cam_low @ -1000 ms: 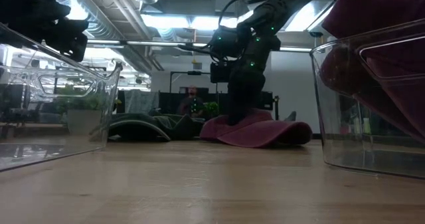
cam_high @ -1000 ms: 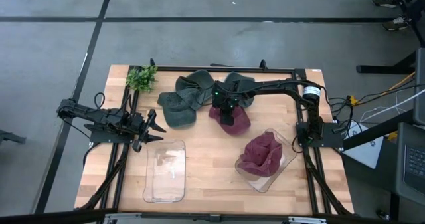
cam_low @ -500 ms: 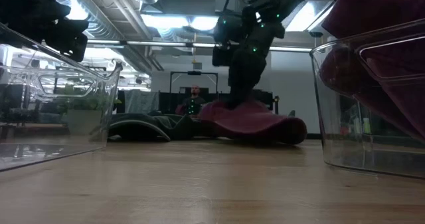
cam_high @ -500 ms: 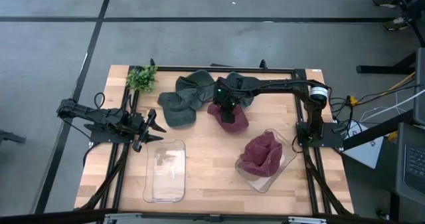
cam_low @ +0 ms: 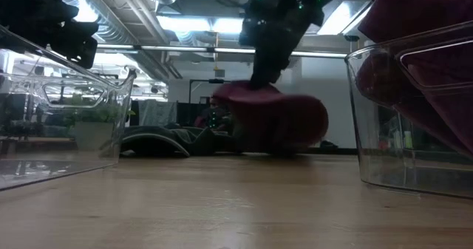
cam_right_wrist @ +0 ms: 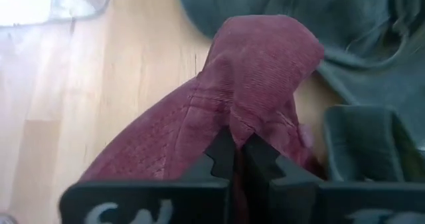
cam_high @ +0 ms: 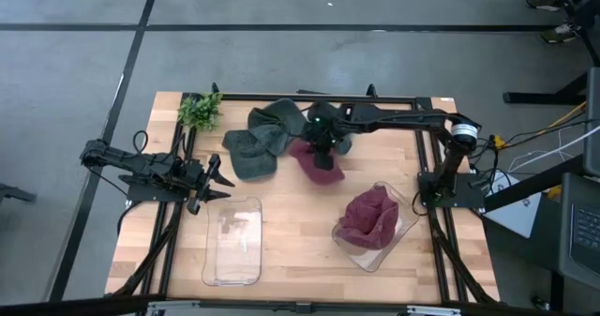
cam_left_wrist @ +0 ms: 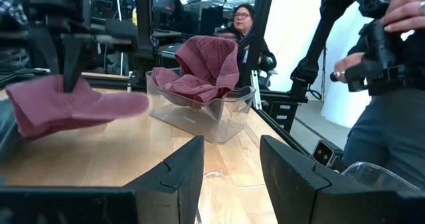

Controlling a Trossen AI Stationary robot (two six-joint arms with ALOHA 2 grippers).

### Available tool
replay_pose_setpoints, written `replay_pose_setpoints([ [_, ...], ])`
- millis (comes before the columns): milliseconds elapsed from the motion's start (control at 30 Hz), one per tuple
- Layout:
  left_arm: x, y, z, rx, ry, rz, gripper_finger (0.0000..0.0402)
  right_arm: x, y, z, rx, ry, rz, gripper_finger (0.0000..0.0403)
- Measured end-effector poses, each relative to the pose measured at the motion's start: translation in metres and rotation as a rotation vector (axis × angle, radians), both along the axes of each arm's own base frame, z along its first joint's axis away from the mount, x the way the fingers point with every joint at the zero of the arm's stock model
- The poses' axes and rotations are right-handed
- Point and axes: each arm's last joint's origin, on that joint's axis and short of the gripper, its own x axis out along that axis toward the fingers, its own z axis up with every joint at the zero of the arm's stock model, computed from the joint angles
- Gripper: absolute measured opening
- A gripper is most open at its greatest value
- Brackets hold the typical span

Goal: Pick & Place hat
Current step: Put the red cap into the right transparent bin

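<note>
Right gripper (cam_right_wrist: 234, 159) clamped on maroon hat (cam_high: 317, 160), clear of table (cam_high: 291, 232).

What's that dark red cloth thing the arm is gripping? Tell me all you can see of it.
It is a dark red corduroy hat, soft and ribbed, with a rounded crown and a floppy brim. The right gripper has its fingers shut on a fold of the fabric, and the hat hangs limp above the wooden table, lifted clear in the low view. It sits near the dark green hats; contact with them cannot be told.
</note>
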Motion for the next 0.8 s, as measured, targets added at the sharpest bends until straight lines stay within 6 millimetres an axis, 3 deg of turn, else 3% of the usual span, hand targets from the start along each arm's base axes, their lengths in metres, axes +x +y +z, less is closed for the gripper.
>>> replay_pose_setpoints([
  [800, 0.0, 0.0, 0.0, 0.0, 0.0, 0.0, 0.0143, -0.039, 0.013, 0.08, -0.049, -0.257, -0.022, 0.0011],
])
